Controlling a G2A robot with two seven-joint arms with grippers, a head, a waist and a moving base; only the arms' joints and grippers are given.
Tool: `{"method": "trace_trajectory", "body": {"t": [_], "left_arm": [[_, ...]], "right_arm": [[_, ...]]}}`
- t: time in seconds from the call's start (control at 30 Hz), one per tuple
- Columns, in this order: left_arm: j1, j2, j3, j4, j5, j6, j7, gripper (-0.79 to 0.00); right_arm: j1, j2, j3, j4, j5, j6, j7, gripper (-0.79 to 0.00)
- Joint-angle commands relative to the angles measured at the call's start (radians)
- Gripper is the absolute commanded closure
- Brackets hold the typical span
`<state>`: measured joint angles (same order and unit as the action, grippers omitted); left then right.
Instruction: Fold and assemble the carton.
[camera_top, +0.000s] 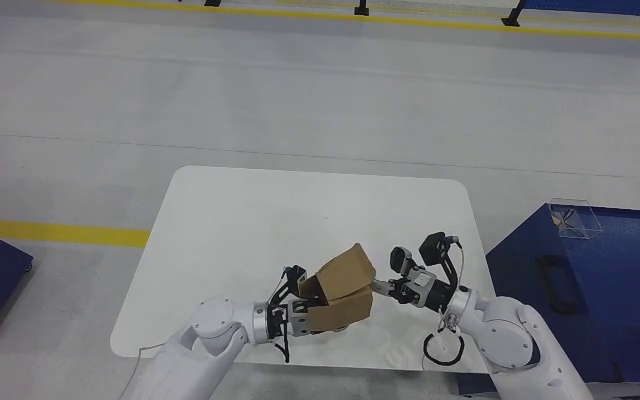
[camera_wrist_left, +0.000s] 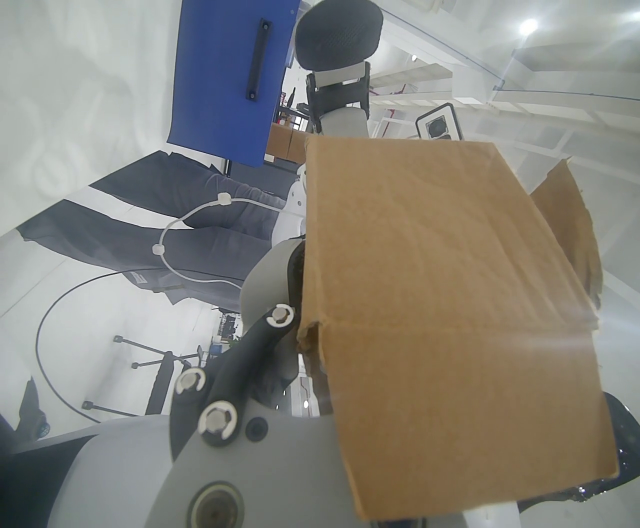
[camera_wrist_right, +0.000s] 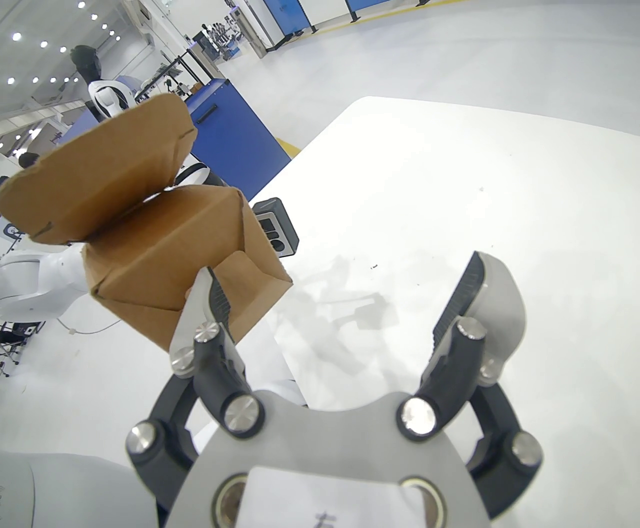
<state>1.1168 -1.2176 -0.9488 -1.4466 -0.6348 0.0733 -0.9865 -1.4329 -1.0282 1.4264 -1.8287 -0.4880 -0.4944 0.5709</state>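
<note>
Your right hand (camera_wrist_right: 344, 266), spread wide and empty, sits beside the half-folded carton (camera_wrist_right: 150, 250) your left hand (camera_top: 296, 308) grips above the bench (camera_top: 300, 210); its raised top flap (camera_wrist_right: 100, 165) likely needs closing next.
</note>
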Motion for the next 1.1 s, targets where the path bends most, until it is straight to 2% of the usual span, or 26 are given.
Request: {"method": "trace_trajectory", "body": {"t": [0.0,0.47,0.67,0.8,1.07], "left_arm": [[0.0,0.0,-0.002,-0.001,-0.001,-0.002,-0.003,0.0],[0.009,0.0,-0.007,-0.016,-0.001,-0.006,0.001,0.0],[0.012,0.0,-0.007,-0.019,0.0,-0.012,0.003,0.0],[0.016,0.0,-0.011,-0.019,-0.002,-0.017,0.001,0.0],[0.015,-0.002,-0.005,-0.014,-0.001,-0.015,-0.001,0.0]], "right_arm": [[0.002,0.0,-0.006,0.001,-0.006,0.002,0.002,-0.785],[0.018,-0.001,-0.038,0.007,-0.017,0.006,-0.006,-0.785],[-0.002,0.004,0.005,0.018,-0.011,0.005,-0.035,-0.785],[-0.011,0.007,0.02,0.047,0.033,0.001,-0.003,-0.785],[0.019,0.002,-0.047,0.078,0.073,-0.022,0.03,-0.785]]}}
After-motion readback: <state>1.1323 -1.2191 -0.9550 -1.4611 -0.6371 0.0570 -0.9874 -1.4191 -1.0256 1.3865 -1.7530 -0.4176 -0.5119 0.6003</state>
